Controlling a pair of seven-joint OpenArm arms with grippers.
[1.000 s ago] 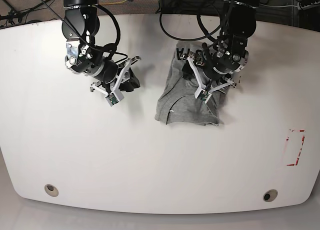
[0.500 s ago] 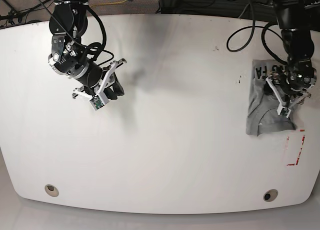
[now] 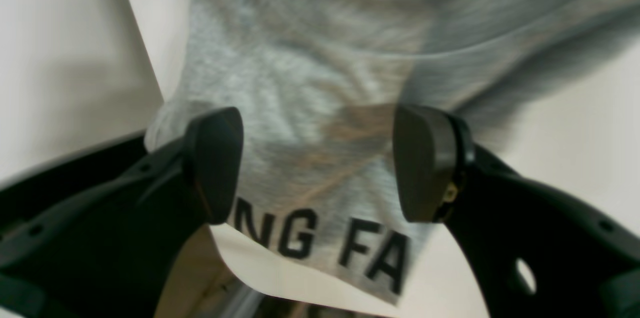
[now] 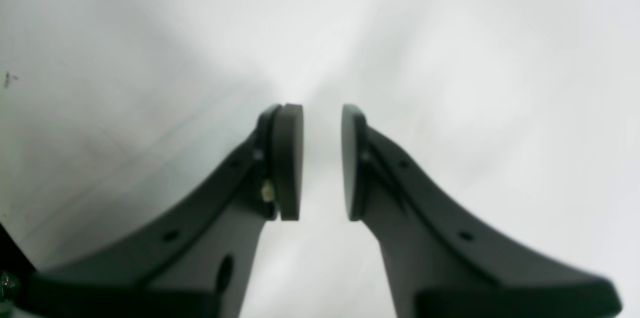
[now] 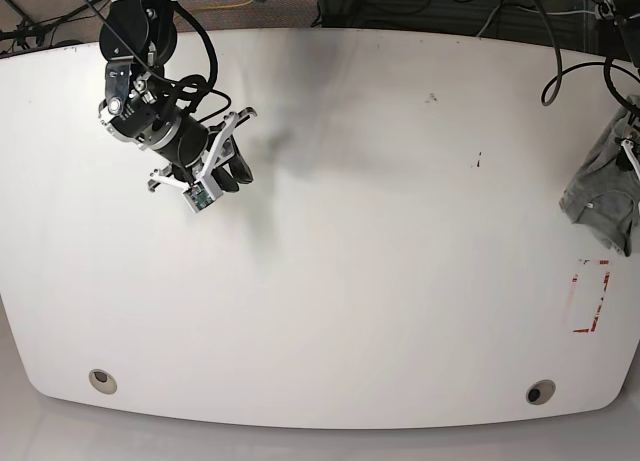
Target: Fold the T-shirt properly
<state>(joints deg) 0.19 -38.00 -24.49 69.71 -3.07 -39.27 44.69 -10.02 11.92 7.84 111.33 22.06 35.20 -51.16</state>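
Observation:
The grey T-shirt (image 5: 598, 193) lies bunched at the table's far right edge. In the left wrist view the T-shirt (image 3: 310, 72) fills the frame, with black letters "NG FA" near its lower hem. My left gripper (image 3: 320, 163) is open, its jaws wide apart with the fabric spanning the gap between the fingers (image 3: 215, 163). In the base view the left gripper (image 5: 631, 153) is mostly cut off by the frame's right edge. My right gripper (image 5: 232, 169) hangs over bare table at the far left. Its pads (image 4: 287, 163) stand almost together with nothing between them.
The white table (image 5: 350, 281) has a red tape rectangle (image 5: 590, 296) just in front of the shirt near the right edge. Two round holes (image 5: 100, 379) sit near the front edge. Cables lie behind the table.
My left arm has dragged the shirt from the table's middle to the far right edge. My right arm stayed at the left and has risen slightly.

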